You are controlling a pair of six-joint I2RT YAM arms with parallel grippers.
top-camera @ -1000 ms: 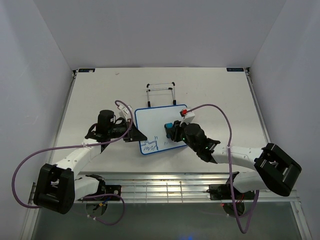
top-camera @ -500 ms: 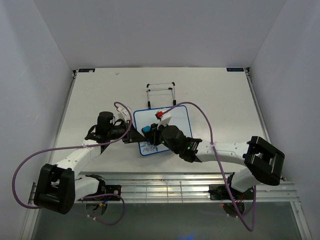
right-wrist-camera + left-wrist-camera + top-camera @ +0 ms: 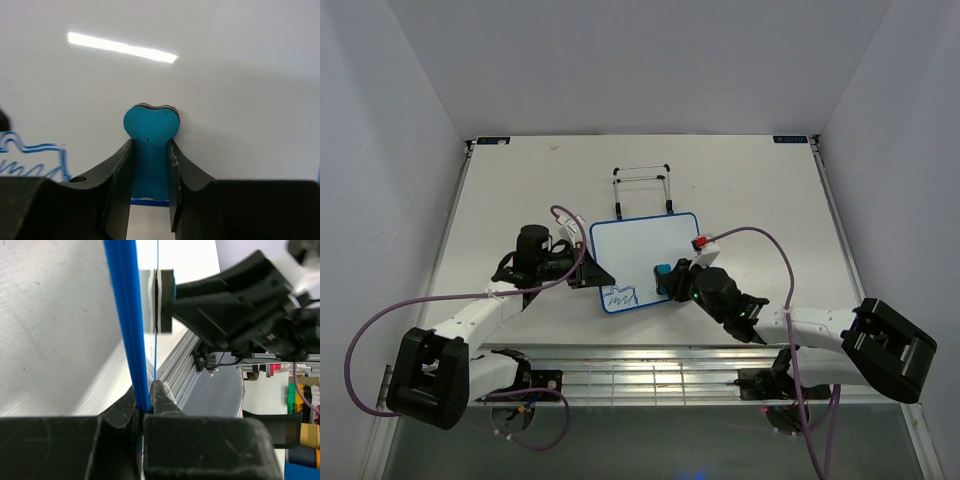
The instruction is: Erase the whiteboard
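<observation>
The left gripper (image 3: 594,272) is clamped on the left edge of the board (image 3: 642,243), which stretches away to that gripper's right over the counter (image 3: 520,180). I cannot tell whether it lies fully flat. The right gripper (image 3: 150,150) pinches the blue eraser (image 3: 150,131), whose face presses the white surface just ahead of its fingers. Most of the board looks clean. One blue scribble (image 3: 619,294) sits in the near left corner, between the two grippers and left of the eraser. I judge the job mostly done, with only a leftward pass over that corner left. The wire stand (image 3: 642,188) sits beyond the board.
</observation>
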